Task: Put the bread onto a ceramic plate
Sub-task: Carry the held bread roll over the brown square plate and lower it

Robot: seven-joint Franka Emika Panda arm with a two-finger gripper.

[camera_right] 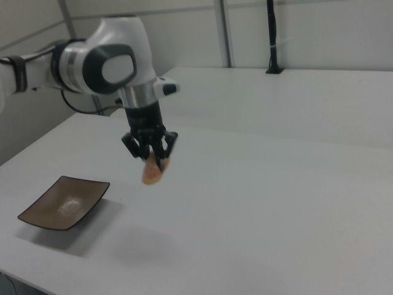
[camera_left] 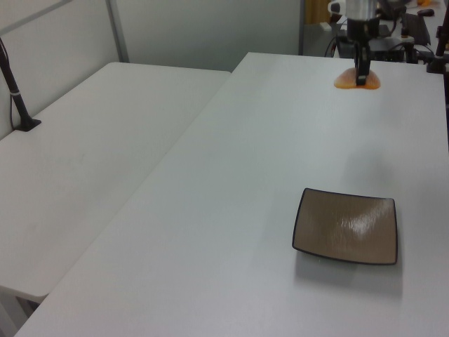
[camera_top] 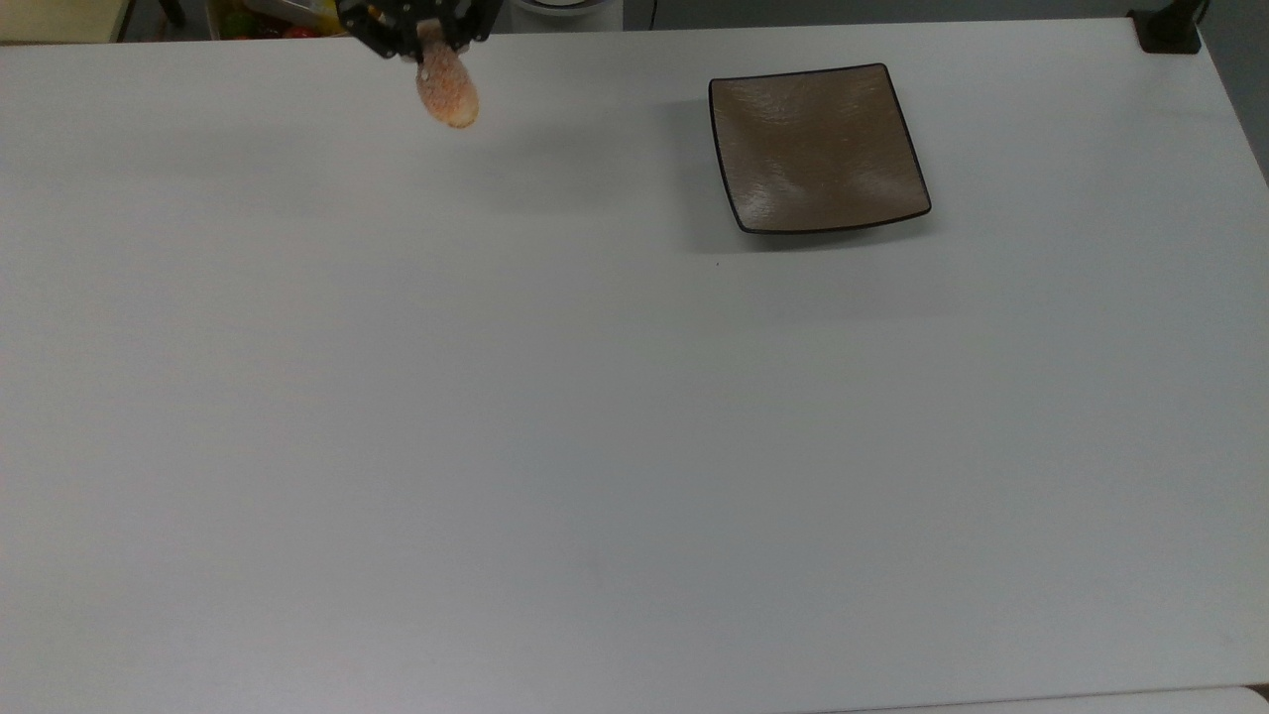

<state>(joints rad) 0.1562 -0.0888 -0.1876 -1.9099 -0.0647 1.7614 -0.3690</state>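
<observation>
Got bread (camera_top: 447,85) pinched in gripper (camera_right: 151,155), hanging below fingers, well clear of table (camera_top: 595,446). Ceramic plate (camera_top: 815,147) empty, well off to gripper's right in top view. Pick done; carry over + set-down left, I reckon

Two white tables (camera_left: 105,140) pushed side by side beneath pale partition walls (camera_left: 203,28), a black pole (camera_right: 272,37) clamped upright at one table's far edge.
</observation>
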